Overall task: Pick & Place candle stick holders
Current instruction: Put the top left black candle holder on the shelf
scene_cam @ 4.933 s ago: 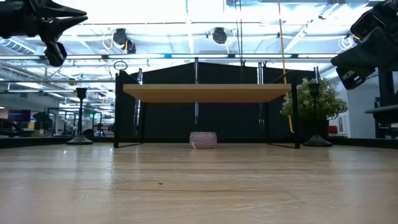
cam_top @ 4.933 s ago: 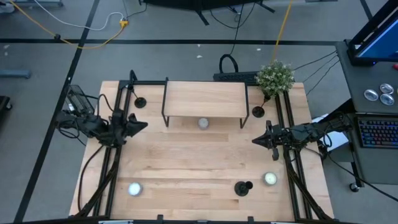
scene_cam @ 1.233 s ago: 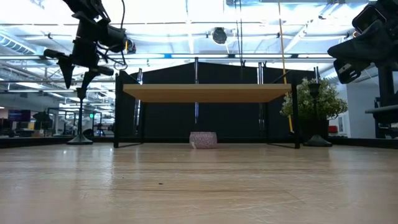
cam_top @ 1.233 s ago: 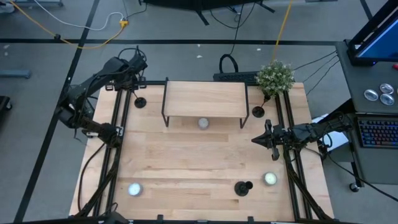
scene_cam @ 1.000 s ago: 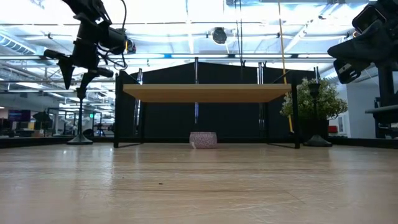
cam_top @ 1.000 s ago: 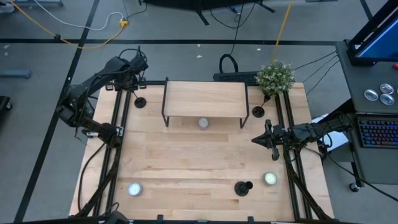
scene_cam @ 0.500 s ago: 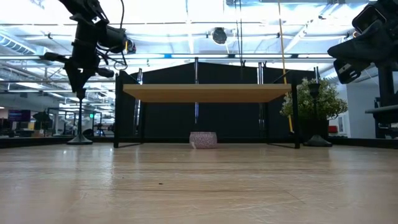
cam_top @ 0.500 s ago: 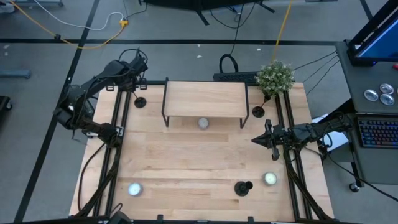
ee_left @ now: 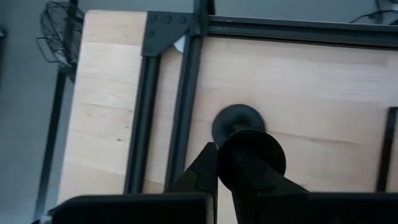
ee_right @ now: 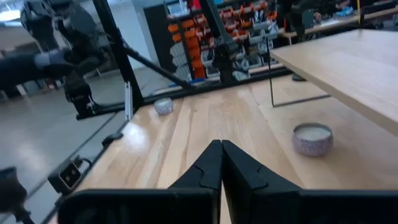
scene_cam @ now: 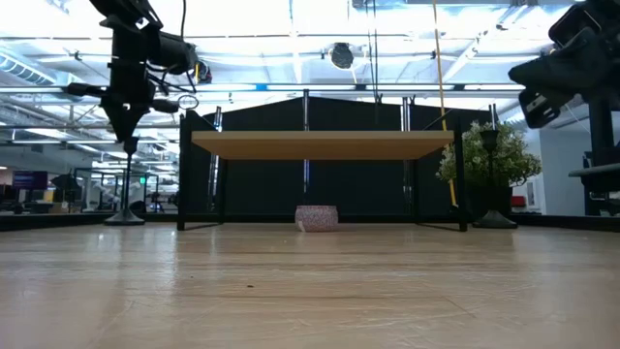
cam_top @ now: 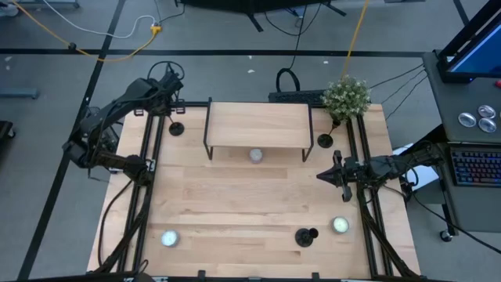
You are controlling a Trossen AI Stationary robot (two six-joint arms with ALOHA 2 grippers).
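At the far-left candle stick holder (cam_top: 177,129), the left gripper (ee_left: 216,163) shows its fingers closed on the holder's top. The pick is apparently under way: next it must lift the holder and carry it away. The right gripper (cam_top: 321,176) waits, clenched, mid-right.

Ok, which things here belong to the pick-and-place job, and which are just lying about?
Job:
back-left candle stick holder, under the left gripper
back-right holder
front holder
right gripper, waiting at the right side, shut

Lying about:
tealight under the shelf
front-left tealight
front-right tealight
wooden shelf
plant
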